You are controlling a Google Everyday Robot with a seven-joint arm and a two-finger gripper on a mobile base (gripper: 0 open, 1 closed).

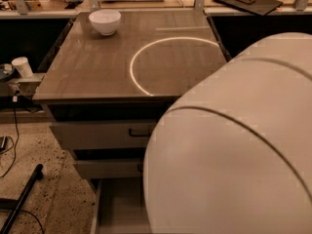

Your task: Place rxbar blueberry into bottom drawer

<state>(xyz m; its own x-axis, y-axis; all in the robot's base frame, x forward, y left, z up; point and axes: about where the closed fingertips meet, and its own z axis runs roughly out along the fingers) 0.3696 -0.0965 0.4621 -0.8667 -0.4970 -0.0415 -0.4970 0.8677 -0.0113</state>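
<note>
Tool first: gripper out of sight, somewhere behind the white arm housing (pixel 234 145) that fills the right and lower view; grip state impossible to tell. No sign of the rxbar blueberry, neither on the cabinet top (pixel 92 72) nor on the visible strip of the bottom drawer (pixel 119 208); probably carried behind the housing, a judgement only. Said bottom drawer pulled open, pale floor showing at lower left, the rest covered. Step in hand, by estimate: descent toward the open drawer. Next move calls for passing the shut middle drawer (pixel 105 168) and releasing low over the drawer floor. Around: top drawer (pixel 92 134), shut; white bowl (pixel 105 21) at the far-left corner; paper cup (pixel 22 66) on a left ledge; black pole (pixel 22 194) on the floor, well apart.
</note>
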